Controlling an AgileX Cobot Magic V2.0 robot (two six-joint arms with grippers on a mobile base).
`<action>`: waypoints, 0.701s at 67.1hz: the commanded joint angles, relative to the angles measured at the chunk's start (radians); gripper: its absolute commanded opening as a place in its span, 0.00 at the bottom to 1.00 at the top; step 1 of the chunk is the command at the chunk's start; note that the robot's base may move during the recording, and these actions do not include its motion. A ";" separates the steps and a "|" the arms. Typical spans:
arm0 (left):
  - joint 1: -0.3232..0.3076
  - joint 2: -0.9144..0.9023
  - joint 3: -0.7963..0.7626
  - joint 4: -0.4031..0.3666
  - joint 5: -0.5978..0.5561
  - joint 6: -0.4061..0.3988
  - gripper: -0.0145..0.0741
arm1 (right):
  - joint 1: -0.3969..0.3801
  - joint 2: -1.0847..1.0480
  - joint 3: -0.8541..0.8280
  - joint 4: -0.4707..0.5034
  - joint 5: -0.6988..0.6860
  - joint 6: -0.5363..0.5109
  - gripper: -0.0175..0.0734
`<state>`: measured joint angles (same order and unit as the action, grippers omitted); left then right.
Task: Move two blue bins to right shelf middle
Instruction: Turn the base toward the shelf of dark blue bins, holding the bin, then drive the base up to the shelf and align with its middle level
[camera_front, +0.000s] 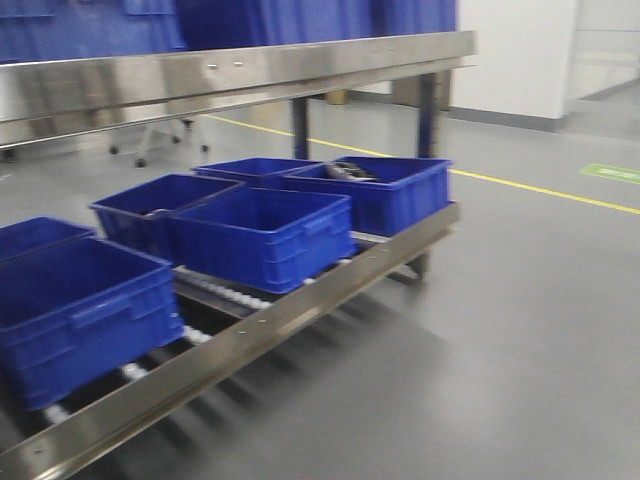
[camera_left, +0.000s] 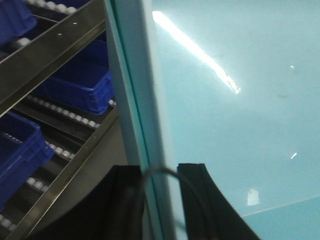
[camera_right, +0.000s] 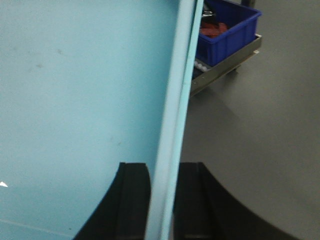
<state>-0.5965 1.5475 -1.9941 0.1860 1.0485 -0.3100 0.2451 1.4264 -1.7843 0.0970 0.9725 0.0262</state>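
A pale sky-blue bin fills both wrist views and does not show in the front view. In the left wrist view its smooth inside (camera_left: 240, 100) lies to the right of its rim wall (camera_left: 132, 90). My left gripper (camera_left: 162, 175) is shut on that wall, one black finger (camera_left: 130, 200) on each side. In the right wrist view the bin's inside (camera_right: 75, 90) lies to the left, and my right gripper (camera_right: 162, 172) is shut on its rim wall (camera_right: 175, 100). The shelf tier with the broad shiny steel rail (camera_front: 230, 72) crosses the top of the front view.
Below that rail, several dark blue crates (camera_front: 265, 235) sit on a roller tier behind a low steel rail (camera_front: 300, 315). One far crate (camera_right: 227, 30) holds reddish parts. Grey floor with a yellow line (camera_front: 540, 190) spreads to the right of the rack.
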 joint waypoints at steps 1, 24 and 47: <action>-0.004 -0.025 -0.021 0.006 -0.079 0.018 0.04 | -0.005 -0.015 -0.015 -0.022 -0.090 -0.018 0.02; -0.004 -0.025 -0.021 0.006 -0.079 0.018 0.04 | -0.005 -0.015 -0.015 -0.022 -0.090 -0.018 0.02; -0.004 -0.025 -0.021 0.006 -0.079 0.018 0.04 | -0.005 -0.015 -0.015 -0.022 -0.090 -0.018 0.02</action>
<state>-0.5965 1.5475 -1.9941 0.1860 1.0485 -0.3100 0.2451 1.4264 -1.7843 0.0989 0.9725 0.0262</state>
